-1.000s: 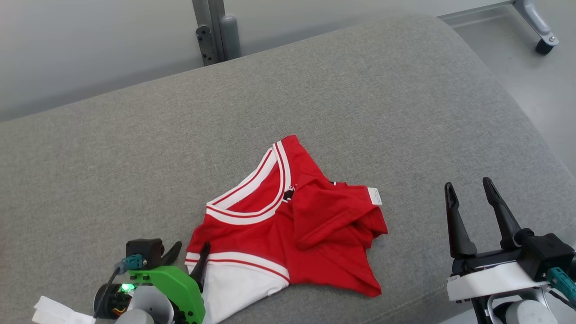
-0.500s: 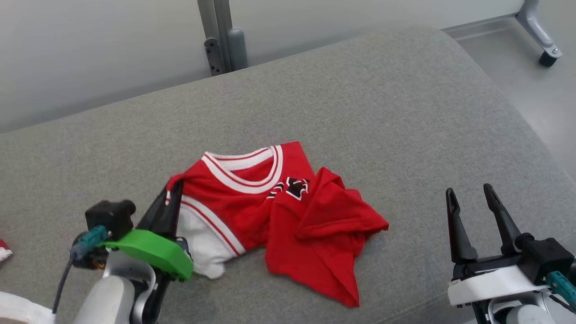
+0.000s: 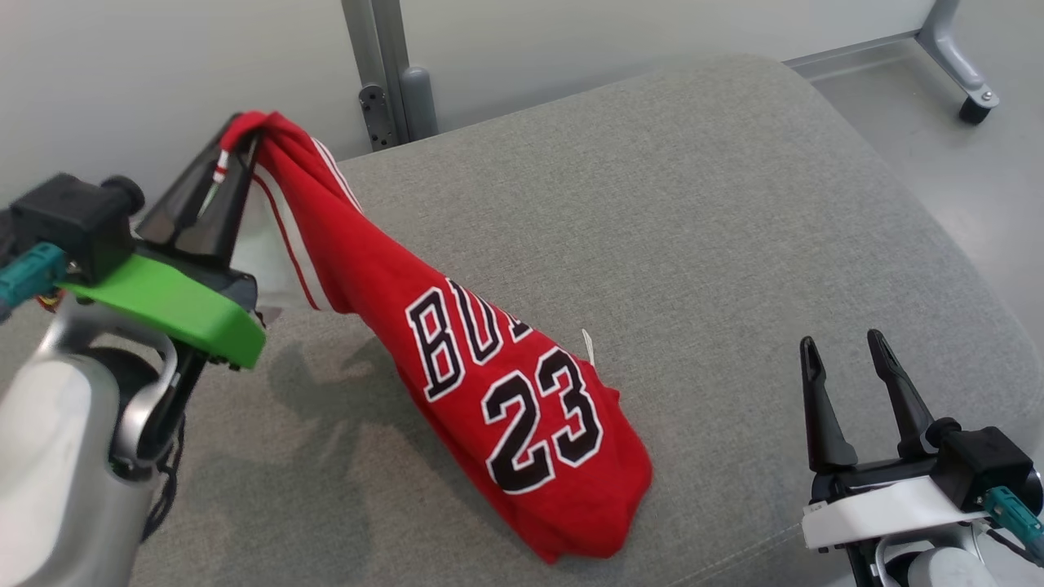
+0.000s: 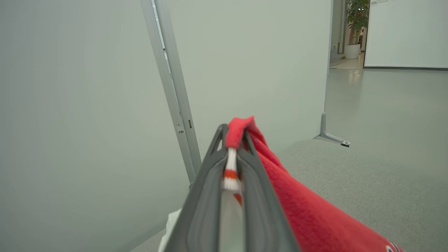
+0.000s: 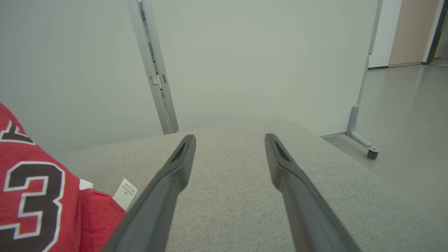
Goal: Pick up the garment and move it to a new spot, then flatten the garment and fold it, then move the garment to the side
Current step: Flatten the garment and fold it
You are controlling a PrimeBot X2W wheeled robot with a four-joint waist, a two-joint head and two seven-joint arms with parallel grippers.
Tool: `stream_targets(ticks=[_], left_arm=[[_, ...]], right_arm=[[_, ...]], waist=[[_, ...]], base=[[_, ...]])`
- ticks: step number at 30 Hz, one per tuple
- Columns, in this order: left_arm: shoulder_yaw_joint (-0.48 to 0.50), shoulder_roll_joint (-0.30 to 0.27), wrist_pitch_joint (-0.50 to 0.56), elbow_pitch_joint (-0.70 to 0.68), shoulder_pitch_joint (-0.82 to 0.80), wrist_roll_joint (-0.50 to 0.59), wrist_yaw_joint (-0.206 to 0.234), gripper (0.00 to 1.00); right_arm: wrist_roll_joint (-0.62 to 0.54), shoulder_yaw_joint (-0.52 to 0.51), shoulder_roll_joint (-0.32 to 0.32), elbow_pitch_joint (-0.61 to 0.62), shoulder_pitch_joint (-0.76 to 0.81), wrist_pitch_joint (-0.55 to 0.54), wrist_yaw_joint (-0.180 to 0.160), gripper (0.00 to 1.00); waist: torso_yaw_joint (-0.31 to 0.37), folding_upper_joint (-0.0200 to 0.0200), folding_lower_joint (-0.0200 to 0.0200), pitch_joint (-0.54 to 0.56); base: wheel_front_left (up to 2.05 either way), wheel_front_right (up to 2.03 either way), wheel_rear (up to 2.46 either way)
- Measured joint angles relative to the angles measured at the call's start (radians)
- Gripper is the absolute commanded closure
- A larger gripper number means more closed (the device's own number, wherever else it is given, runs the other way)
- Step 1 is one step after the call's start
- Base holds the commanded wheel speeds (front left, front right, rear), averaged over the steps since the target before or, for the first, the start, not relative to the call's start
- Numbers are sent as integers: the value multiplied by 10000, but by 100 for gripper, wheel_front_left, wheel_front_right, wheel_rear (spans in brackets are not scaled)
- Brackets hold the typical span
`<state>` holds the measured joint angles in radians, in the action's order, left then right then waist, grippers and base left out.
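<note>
Left end effector (image 3: 237,140) grips garment (image 3: 489,383) trailing onto grey cushion (image 3: 701,204); post (image 3: 373,57) behind.

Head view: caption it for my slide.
Left gripper holds the red jersey up by a pinched edge, lower end resting on the grey cushion; right gripper open.

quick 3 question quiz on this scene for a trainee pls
1. True or false: the left gripper is shut on the red jersey.
2. The right gripper is: A) open and empty; B) shut on the jersey; C) shut on nothing.
3. Which number is printed on the jersey?
Key: 1 true, it pinches a trimmed edge; 2 A; 3 the number 23.
</note>
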<state>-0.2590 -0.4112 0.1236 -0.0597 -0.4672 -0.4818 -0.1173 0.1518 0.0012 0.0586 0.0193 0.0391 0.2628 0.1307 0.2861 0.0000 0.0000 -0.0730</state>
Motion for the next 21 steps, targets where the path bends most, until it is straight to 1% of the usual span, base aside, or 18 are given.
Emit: stream_targets(ticks=[3,6,10,12,16,21], left_arm=[[54,-313,123,128,-651,-111,-58,100],[-13,-648,224,552,-1346,-205,-71,100],[-336,-1053,201,1465,-2347,-370,-104,100],[-510,-1244,-105,2040,-2858,-349,-105,100],[-863,-1674,-677,3837,-3549,-142,-119,100],[-991,-1814,-1145,6155,-3643,-38,-117,100]], right_arm=[[56,-15,-33,-2,-19,-2,0,0],[127,-15,-54,-4,-60,-2,0,0],[232,6,-67,-4,-258,-2,0,0],[341,44,-67,-17,-323,-2,0,0],[594,146,-69,-29,-515,-2,0,0],[840,222,-73,-50,-621,-2,0,0]], waist=[[181,0,0,-52],[374,0,0,-162],[638,0,0,-395],[774,0,1,-529],[1107,0,1,-820],[1541,0,2,-1245]], base=[[0,0,0],[0,0,0],[0,0,0],[0,0,0],[0,0,0],[0,0,0]])
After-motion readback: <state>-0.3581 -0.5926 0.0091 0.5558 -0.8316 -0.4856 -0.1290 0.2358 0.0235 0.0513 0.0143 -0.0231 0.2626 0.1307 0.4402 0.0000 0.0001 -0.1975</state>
